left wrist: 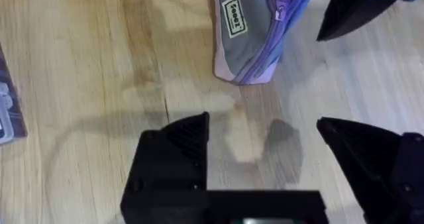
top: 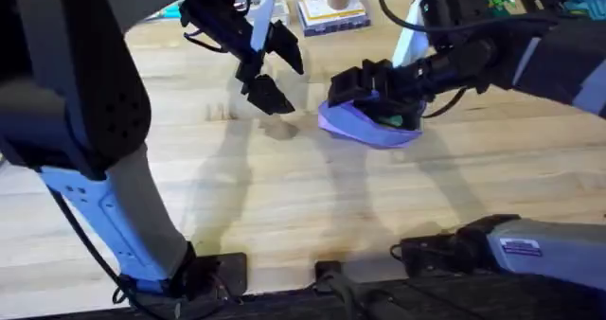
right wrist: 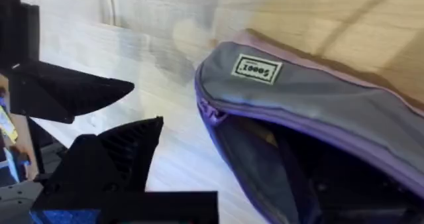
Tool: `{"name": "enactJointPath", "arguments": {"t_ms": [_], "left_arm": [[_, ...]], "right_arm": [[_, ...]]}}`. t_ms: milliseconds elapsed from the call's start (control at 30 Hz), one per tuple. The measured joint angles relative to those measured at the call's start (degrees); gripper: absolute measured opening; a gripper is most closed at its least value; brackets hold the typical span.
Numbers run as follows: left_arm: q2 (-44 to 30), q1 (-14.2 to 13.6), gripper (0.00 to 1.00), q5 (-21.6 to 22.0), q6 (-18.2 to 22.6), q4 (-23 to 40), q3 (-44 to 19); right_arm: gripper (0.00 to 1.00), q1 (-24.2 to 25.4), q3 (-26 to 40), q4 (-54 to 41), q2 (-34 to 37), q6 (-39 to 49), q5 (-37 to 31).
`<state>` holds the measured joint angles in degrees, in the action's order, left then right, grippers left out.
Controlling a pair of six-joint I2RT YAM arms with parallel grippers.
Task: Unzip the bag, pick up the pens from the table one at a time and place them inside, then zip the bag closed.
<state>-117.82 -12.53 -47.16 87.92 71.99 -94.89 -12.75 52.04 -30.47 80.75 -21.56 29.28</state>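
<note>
Hovering wide open and empty, the left hand hangs beside the soft lavender fabric pouch, unzipped on the pale wooden tabletop; zipping it closed likely comes next.

Partly hidden under the right gripper: the bag, far end cut off in both wrist views. Too dark to make out: contents of the open bag beside the right fingers. Unreadably small: clutter beyond the left gripper.
</note>
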Motion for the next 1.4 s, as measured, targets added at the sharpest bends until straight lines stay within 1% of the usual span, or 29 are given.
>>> {"name": "enactJointPath", "arguments": {"t_ms": [333, 433, 700, 933, 1233, 1400], "left_arm": [[0.0, 0.0, 0.994, 0.0, 0.0, 0.0, 0.0], [0.0, 0.0, 0.994, 0.0, 0.0, 0.0, 0.0], [0.0, 0.0, 0.993, 0.0, 0.0, 0.0, 0.0], [0.0, 0.0, 0.993, 0.0, 0.0, 0.0, 0.0], [0.0, 0.0, 0.993, 0.0, 0.0, 0.0, 0.0], [0.0, 0.0, 0.993, 0.0, 0.0, 0.0, 0.0]], "right_arm": [[0.998, -4.2, -1.3, 6.8, 0.0, -4.7, 0.3], [0.998, -4.7, -1.3, 8.0, 0.0, -5.7, 0.3], [0.998, -4.7, -1.5, 8.9, 0.0, -7.2, 0.4], [0.997, -4.6, -1.6, 10.7, 0.0, -7.6, 4.8], [0.997, -3.9, -1.7, 10.7, 0.0, -7.6, 7.0], [0.997, -2.8, -1.7, 10.7, -0.3, -7.5, 8.5]]}}
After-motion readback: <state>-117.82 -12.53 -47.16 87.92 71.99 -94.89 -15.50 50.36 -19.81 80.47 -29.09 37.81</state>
